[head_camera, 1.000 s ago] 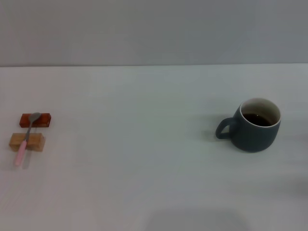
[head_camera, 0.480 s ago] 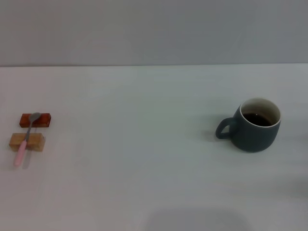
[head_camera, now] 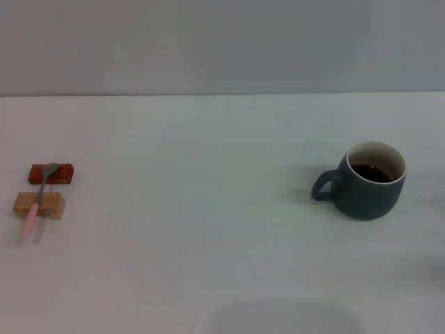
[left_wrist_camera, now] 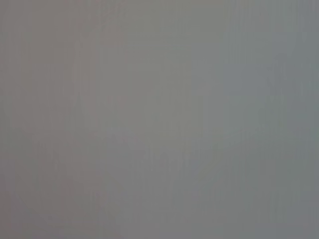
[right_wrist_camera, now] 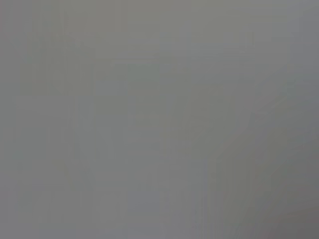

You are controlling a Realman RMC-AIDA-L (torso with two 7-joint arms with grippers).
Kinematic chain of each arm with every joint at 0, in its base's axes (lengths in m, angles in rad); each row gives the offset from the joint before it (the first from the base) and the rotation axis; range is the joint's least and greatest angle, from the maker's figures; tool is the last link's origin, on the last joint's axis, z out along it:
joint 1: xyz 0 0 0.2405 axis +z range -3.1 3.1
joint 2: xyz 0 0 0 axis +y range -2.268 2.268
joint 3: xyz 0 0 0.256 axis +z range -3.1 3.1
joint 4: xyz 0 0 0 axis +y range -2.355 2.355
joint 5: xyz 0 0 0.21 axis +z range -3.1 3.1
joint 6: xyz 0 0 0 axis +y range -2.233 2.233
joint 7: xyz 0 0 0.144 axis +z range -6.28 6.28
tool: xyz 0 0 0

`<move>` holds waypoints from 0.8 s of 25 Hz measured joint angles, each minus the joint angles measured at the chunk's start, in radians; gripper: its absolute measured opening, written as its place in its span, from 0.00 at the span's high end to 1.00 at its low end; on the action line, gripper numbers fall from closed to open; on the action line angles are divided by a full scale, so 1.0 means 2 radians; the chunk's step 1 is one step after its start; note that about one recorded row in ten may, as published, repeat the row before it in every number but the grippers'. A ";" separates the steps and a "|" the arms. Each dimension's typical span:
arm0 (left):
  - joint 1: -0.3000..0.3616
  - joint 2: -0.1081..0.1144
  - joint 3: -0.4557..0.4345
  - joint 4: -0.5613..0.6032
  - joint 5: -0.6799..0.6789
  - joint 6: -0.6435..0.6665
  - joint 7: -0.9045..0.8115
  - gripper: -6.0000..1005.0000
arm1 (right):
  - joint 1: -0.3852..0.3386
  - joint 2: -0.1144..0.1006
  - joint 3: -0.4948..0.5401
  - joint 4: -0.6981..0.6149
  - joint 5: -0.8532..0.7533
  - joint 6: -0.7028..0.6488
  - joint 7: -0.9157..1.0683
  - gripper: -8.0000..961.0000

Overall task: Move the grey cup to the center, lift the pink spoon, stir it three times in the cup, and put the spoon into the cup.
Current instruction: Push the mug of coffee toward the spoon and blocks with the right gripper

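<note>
The grey cup (head_camera: 368,182) stands upright on the white table at the right in the head view. Its handle points left and dark liquid shows inside. The pink spoon (head_camera: 37,200) lies at the far left, its pink handle across a tan wooden block (head_camera: 39,205) and its grey metal bowl resting on a red-brown block (head_camera: 51,174). Neither gripper shows in the head view. Both wrist views show only a plain grey surface.
The white table (head_camera: 208,229) spreads across the head view, with a grey wall behind its far edge. A faint shadow lies at the bottom middle.
</note>
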 joint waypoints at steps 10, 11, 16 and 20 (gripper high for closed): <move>0.000 0.000 0.000 0.000 0.000 0.005 0.000 0.15 | 0.010 -0.002 -0.007 -0.020 0.003 0.011 0.003 0.44; 0.000 0.000 0.000 0.000 0.000 0.006 0.000 0.15 | 0.013 -0.003 -0.007 -0.023 0.003 0.016 0.006 0.51; 0.001 0.000 -0.001 0.000 0.000 0.007 0.000 0.15 | 0.026 -0.007 -0.016 -0.039 0.000 0.036 0.023 0.78; 0.001 0.000 -0.001 0.000 0.000 0.007 0.000 0.14 | 0.041 -0.011 -0.032 -0.053 -0.008 0.054 0.023 0.89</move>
